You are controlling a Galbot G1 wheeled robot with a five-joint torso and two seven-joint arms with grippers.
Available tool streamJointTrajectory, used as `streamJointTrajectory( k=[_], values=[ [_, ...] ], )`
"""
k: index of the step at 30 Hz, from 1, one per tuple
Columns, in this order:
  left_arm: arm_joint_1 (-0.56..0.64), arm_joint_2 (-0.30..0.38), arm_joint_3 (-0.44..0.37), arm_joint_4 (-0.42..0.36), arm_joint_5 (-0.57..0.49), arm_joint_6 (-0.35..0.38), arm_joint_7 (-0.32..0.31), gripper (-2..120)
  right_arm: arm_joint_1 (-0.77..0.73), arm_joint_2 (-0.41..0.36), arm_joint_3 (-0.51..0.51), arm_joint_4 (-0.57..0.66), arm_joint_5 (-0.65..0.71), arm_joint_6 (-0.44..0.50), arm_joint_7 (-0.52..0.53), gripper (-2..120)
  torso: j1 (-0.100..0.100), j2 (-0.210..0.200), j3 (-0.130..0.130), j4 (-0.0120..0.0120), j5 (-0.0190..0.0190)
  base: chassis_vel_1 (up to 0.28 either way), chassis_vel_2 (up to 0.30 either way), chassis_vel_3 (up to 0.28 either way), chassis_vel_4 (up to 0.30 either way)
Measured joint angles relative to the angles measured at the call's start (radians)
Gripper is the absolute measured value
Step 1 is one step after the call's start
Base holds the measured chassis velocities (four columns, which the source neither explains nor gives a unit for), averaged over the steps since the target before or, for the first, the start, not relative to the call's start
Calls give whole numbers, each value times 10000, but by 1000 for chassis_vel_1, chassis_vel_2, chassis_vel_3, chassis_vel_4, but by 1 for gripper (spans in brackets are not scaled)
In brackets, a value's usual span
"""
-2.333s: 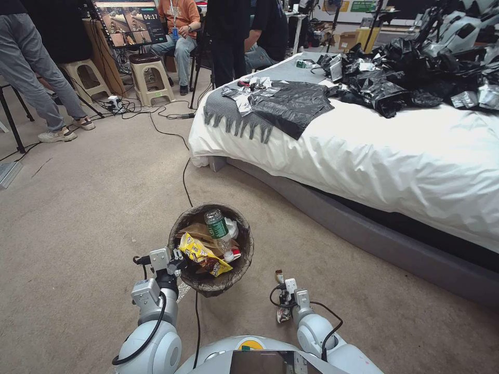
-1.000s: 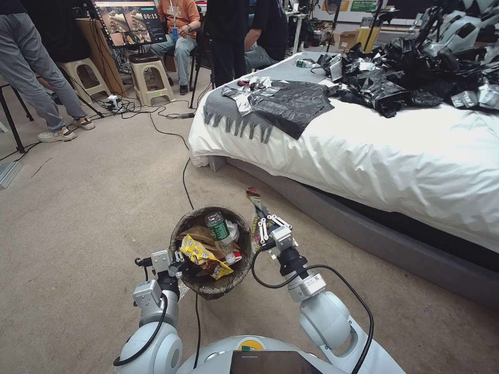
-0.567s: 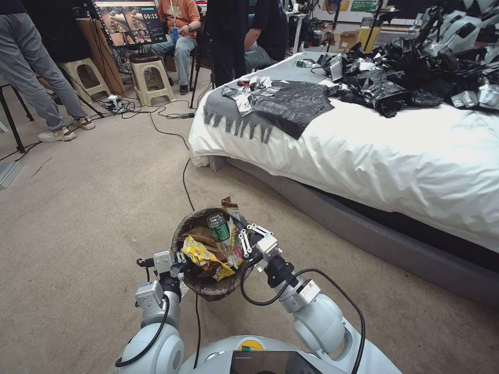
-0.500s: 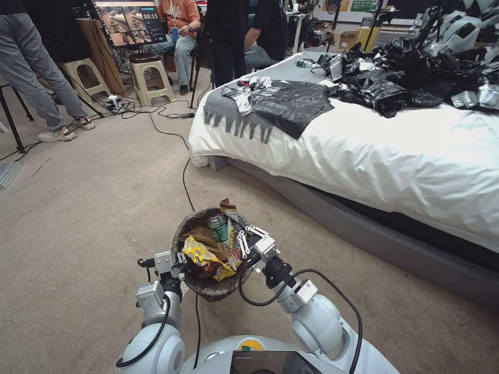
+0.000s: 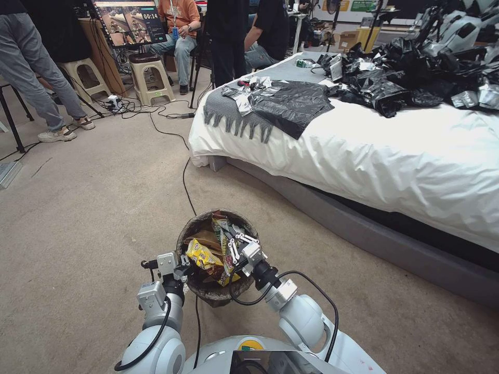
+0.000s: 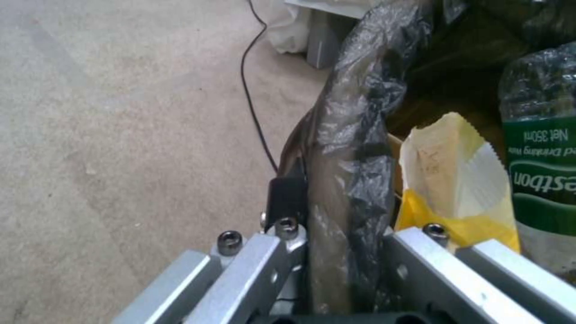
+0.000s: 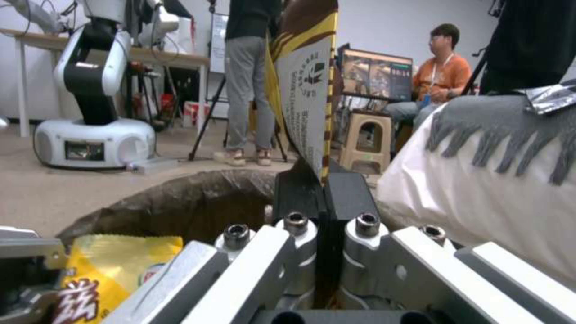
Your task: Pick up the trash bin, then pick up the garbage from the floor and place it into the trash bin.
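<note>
Over the trash bin (image 5: 210, 291) mouth now: right pincer (image 5: 227, 248), swung in from beside it, clamped on a brown-yellow wrapper (image 7: 308, 96) standing upright. Left pincer (image 5: 182, 262) pinching the bag-lined rim, bin resting on the floor. Basically drop-ready, wrapper not yet released.

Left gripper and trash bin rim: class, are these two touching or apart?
Touching. The left wrist view shows the left gripper with its fingers shut on the bag-lined rim of the trash bin, no gap between them.
</note>
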Motion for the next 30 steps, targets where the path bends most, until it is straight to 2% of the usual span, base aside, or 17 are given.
streamJointTrajectory(
  k=[11, 27, 30],
  values=[
    [131, 10, 57, -286, -394, 463, -26, 0, 230, 101, -92, -521, 2, 112, -19, 0, 0, 0, 0, 0, 0, 0, 0, 0, 0],
    [186, 19, 68, -414, -604, 663, -122, 0, 230, 145, -198, -814, -14, 107, -8, -1, 0, 0, 0, 0, 1, 0, 0, 0, 0],
    [191, 26, 69, -427, -634, 680, -141, 0, 181, 135, -192, -843, -35, 99, -3, 8, 0, 0, 0, 0, 1, 0, 0, 0, 0]
  ],
)
